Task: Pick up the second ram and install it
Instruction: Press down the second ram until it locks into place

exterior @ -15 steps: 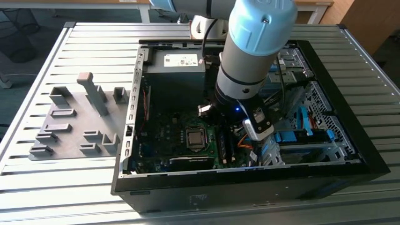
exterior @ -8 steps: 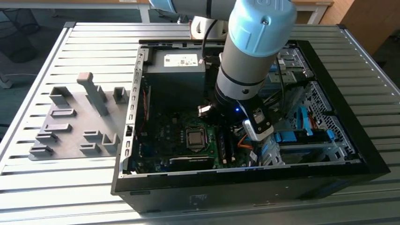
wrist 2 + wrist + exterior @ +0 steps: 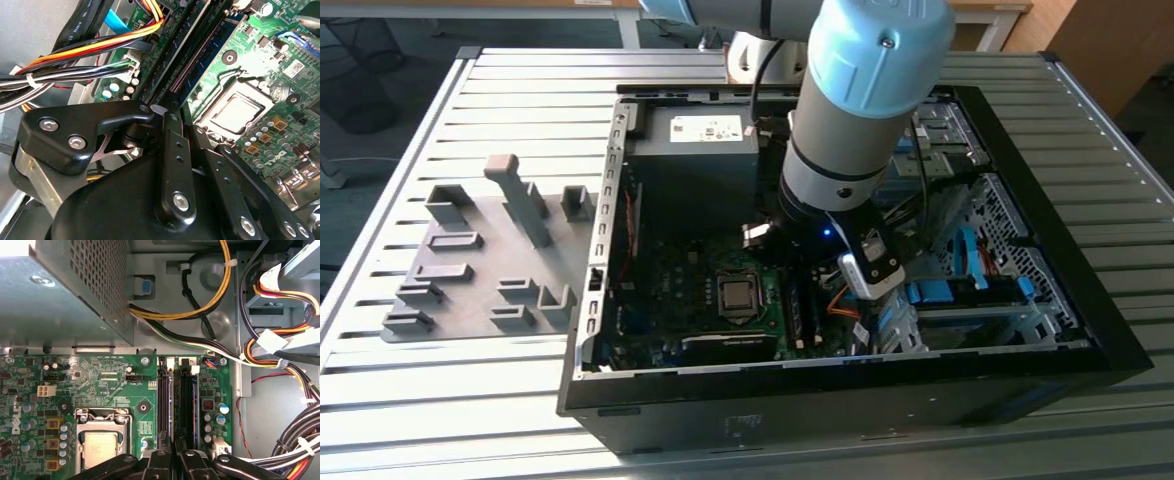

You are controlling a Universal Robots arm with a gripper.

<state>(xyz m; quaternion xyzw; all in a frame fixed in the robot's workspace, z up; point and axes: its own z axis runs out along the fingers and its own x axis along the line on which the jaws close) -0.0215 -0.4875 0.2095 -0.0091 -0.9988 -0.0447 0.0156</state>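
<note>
The second ram [image 3: 173,410] is a thin dark stick seen edge-on, standing along the two black memory slots [image 3: 186,405] on the green motherboard, beside the processor socket [image 3: 102,445]. My gripper [image 3: 174,456] has its black fingers [image 3: 170,145] drawn close together on the stick's near end. In the second wrist view the second ram [image 3: 189,50] runs away from the gripper [image 3: 177,117] over the slots. In the exterior view the gripper [image 3: 790,250] reaches down into the open computer case [image 3: 1067,340], next to the processor socket [image 3: 738,293].
A metal power-supply box [image 3: 65,290] sits beyond the motherboard. Bundles of coloured cables [image 3: 280,365] hang close beside the slots. Outside the case, at the exterior view's left, a grey holder tray [image 3: 467,270] with several upright blocks lies on the slatted table.
</note>
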